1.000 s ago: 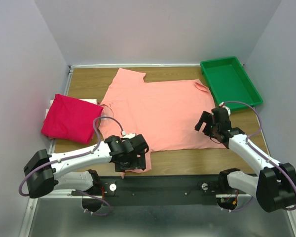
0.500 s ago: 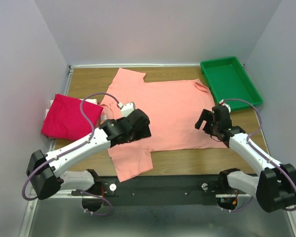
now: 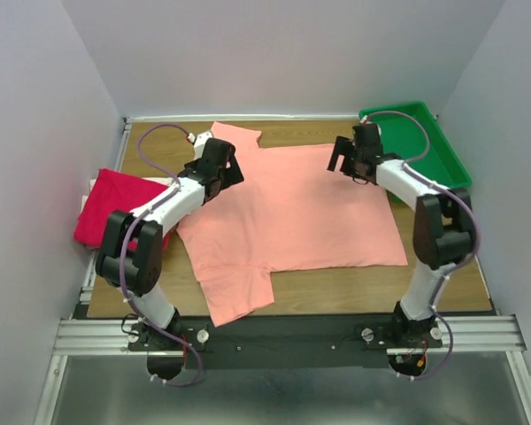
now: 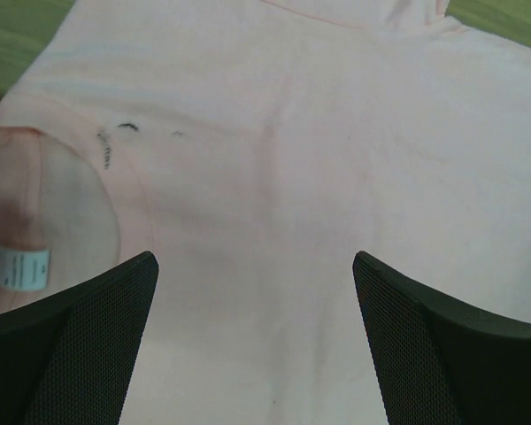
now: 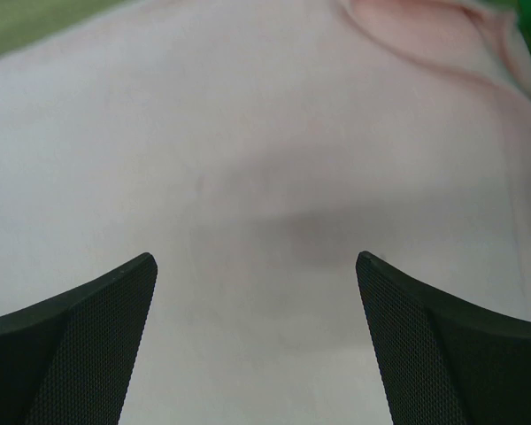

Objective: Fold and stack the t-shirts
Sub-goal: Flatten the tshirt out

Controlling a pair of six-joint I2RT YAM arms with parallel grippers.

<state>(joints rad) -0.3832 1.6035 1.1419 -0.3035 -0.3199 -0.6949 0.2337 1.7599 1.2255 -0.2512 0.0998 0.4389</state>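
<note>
Inventory, as we find it:

1. Salmon shirt (image 3: 292, 212). It is spread flat across the middle of the table (image 3: 336, 283) and lies sideways. Its collar (image 4: 35, 177) points left, one sleeve points to the far edge, and the other reaches the near edge. A white label (image 4: 18, 268) sits inside the collar, with a few small dark marks (image 4: 106, 150) on the cloth just beside it.

2. Magenta shirt (image 3: 97, 199). It lies at the table's left edge, apart from the salmon one. We take it to be folded, though the left arm crosses part of it and the view is not sure.

3. Left gripper (image 3: 221, 168). It is over the salmon shirt's far left part, near the collar. The fingers stand wide apart with only flat cloth showing between them, and nothing is held. We cannot tell whether the tips touch the cloth.

4. Right gripper (image 3: 345, 158). It is over the shirt's far right corner, near the green tray (image 3: 442, 155). The fingers are spread wide and nothing is held.

5. Green tray. It sits at the table's far right corner, just beside the shirt's edge.
</note>
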